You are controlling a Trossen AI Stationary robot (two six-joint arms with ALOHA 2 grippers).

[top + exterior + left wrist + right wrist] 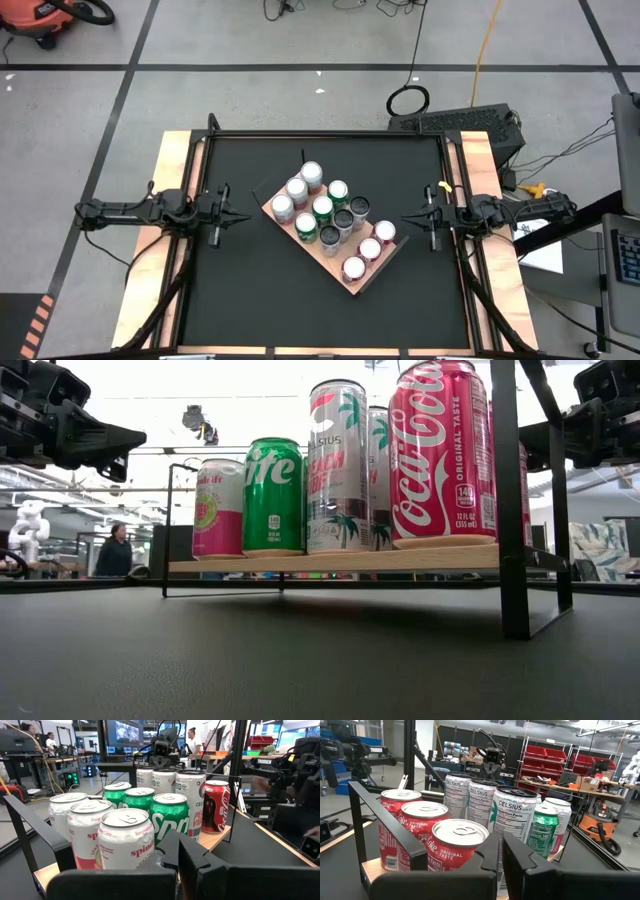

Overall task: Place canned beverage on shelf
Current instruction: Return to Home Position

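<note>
Found the shelf [270,193] set cornerwise near the middle of the black table [250,300], its tan board lifted clear of the table top on black rods [505,500] (confirmed in the low view). Counted twelve cans standing upright on the board, packed close in four rows of three. Recorded red cans [369,249] across the end nearest the right arm, then silver cans [343,220], then green cans [322,207], and pink-and-white cans [297,188] across the end nearest the left arm. Saw no can lying over or hanging past the board's edge. Located the left gripper [243,216] above the table's left side, pointing at the shelf and well apart from it, fingers pressed together on nothing. Located the right gripper [407,218] above the table's right side, facing the shelf, likewise apart from it, with fingers drawn together and empty. Noted both grippers held above the table top, neither touching can nor board. Noted a person [115,550] standing far back in the room beyond the table.
</note>
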